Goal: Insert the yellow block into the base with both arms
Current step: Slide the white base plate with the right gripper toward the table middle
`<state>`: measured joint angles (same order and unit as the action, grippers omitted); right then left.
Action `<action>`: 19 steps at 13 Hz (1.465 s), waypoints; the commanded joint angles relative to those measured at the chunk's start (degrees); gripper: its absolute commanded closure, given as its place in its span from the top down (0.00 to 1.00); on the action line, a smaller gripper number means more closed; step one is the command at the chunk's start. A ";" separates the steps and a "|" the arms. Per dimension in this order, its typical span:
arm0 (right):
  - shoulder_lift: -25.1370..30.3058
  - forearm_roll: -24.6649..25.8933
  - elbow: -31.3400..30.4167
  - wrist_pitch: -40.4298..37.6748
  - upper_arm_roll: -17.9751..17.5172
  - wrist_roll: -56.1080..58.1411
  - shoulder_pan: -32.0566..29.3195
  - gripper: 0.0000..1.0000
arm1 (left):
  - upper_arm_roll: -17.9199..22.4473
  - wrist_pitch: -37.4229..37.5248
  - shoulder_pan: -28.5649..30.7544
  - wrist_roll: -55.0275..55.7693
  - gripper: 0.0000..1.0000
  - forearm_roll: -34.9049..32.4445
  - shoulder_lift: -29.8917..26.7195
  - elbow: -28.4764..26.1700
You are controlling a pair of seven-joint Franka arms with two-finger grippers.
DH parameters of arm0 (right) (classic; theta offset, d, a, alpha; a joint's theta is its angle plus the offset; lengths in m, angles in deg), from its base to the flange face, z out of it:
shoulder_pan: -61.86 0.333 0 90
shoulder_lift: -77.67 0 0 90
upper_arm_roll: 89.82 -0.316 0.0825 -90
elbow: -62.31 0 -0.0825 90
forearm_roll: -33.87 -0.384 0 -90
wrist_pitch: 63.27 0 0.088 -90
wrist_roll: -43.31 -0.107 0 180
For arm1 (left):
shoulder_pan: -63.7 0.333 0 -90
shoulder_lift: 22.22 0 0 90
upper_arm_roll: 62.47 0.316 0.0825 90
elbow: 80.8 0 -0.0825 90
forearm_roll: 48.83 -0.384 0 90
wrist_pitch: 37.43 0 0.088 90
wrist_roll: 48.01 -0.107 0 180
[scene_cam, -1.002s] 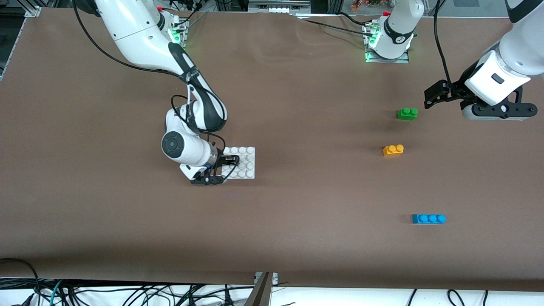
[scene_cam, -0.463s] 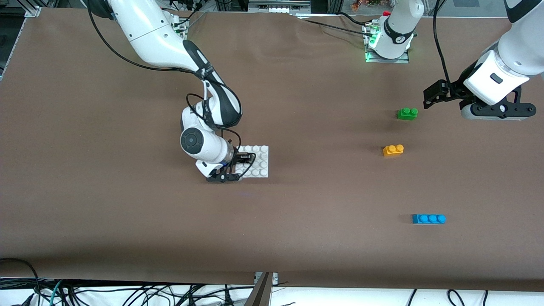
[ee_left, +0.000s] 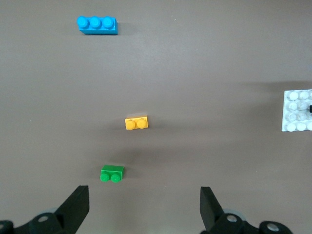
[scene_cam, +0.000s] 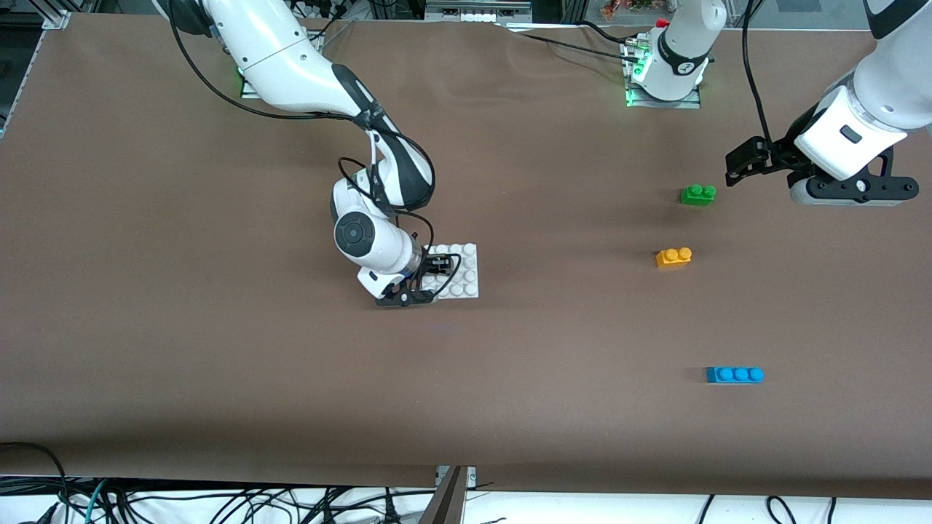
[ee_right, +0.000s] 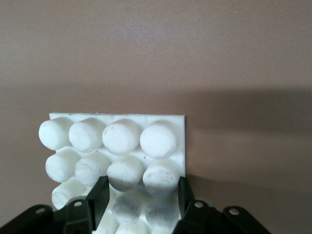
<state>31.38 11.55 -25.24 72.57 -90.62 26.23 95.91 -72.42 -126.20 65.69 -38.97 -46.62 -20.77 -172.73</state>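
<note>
The yellow block (scene_cam: pixel 673 257) lies on the table toward the left arm's end; it also shows in the left wrist view (ee_left: pixel 137 123). The white studded base (scene_cam: pixel 466 269) is near the table's middle, and its edge also shows in the left wrist view (ee_left: pixel 297 111). My right gripper (scene_cam: pixel 435 271) is shut on the base's edge; in the right wrist view its fingers clamp two stud columns of the base (ee_right: pixel 117 141). My left gripper (scene_cam: pixel 743 166) is open and empty, up over the table by the green brick, with bare table between its fingers (ee_left: pixel 144 204).
A green two-stud brick (scene_cam: pixel 697 193) lies farther from the front camera than the yellow block. A blue three-stud brick (scene_cam: pixel 735 374) lies nearer to the camera. Both also show in the left wrist view, green (ee_left: pixel 112 173) and blue (ee_left: pixel 97 24). Brown table surface lies between base and bricks.
My right gripper has carried the base toward the left arm's end of the table, closer to the yellow block. The left arm has barely moved. The bricks have not moved.
</note>
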 commanded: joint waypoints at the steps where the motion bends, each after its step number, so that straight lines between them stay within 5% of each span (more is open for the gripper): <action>1: -2.31 -1.67 3.17 0.40 -0.17 -0.50 1.10 0.62 | -0.16 0.27 0.39 0.54 1.00 -0.54 0.22 0.44; 19: -7.50 -1.76 9.24 6.11 -0.17 -7.79 6.90 0.62 | -0.16 0.18 0.39 0.63 1.00 -0.63 0.22 0.61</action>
<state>26.30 11.16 -17.92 77.19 -90.69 18.84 101.94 -72.28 -126.20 65.76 -38.97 -46.62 -20.76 -172.73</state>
